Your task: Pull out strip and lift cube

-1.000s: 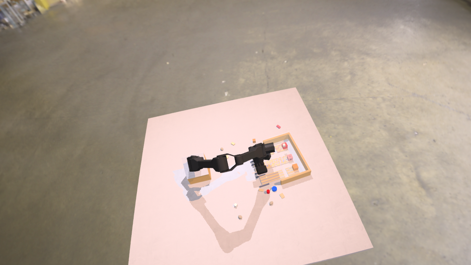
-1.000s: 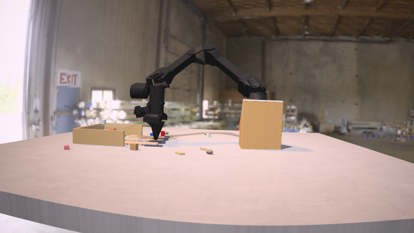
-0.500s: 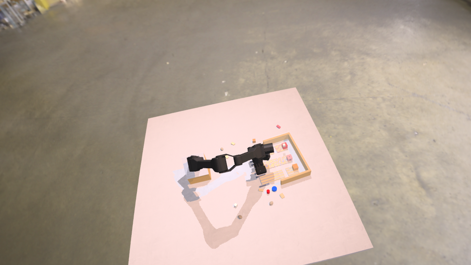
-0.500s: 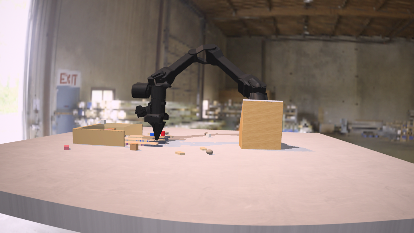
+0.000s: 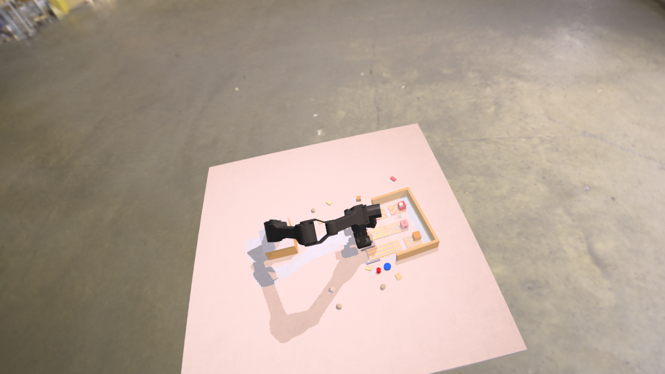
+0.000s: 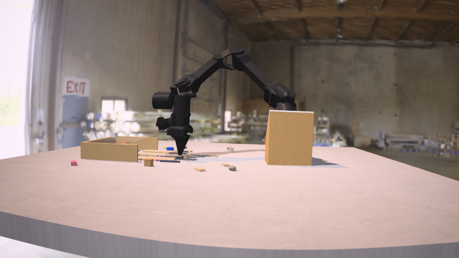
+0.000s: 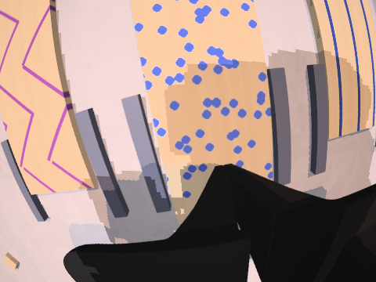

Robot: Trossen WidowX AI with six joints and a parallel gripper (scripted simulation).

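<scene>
1. The pink cube (image 5: 403,224) rests at the far end of the dotted strip (image 5: 388,230) (image 7: 207,90), inside the wooden frame (image 5: 425,216) (image 6: 109,152); its label is too small to read
2. The fingers (image 5: 363,240) (image 6: 180,154) are shut together and point down by the dotted strip's near end, with nothing visible between them; whether the tips touch the strip I cannot tell
3. Dark rails (image 7: 282,129) flank the dotted strip
4. On one side lies the zigzag strip (image 5: 397,209) (image 7: 35,94), with a red cube (image 5: 402,204) at its far end
5. On the other lies the striped strip (image 5: 383,249) (image 7: 350,94), in separate pieces, with an orange cube (image 5: 416,236) on the far piece
6. Outside the frame, a blue disc (image 5: 387,266) (image 6: 170,148) sits near a small red piece (image 5: 378,270) on the tabletop (image 5: 418,316) (image 6: 224,199)
7. A brown cube (image 5: 358,198) (image 6: 148,162) sits near the frame's opposite side
</scene>
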